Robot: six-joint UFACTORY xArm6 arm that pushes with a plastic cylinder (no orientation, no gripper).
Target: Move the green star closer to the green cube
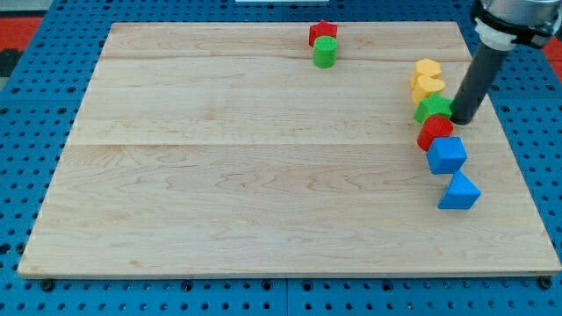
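Note:
The green star [433, 109] lies near the board's right edge, in a column of blocks. My tip [462, 121] stands right against its right side, at the view's right. The other green block [325, 53], a short upright piece with a rounded top, sits far off at the view's top centre, just below a red star [322, 33] that it touches. A long stretch of bare board separates the two green blocks.
Two yellow blocks [428, 68] [428, 87] sit directly above the green star. A red block [435, 132] touches it from below, followed by a blue cube [447, 154] and a blue wedge [459, 191]. The wooden board [219, 175] lies on a blue pegboard.

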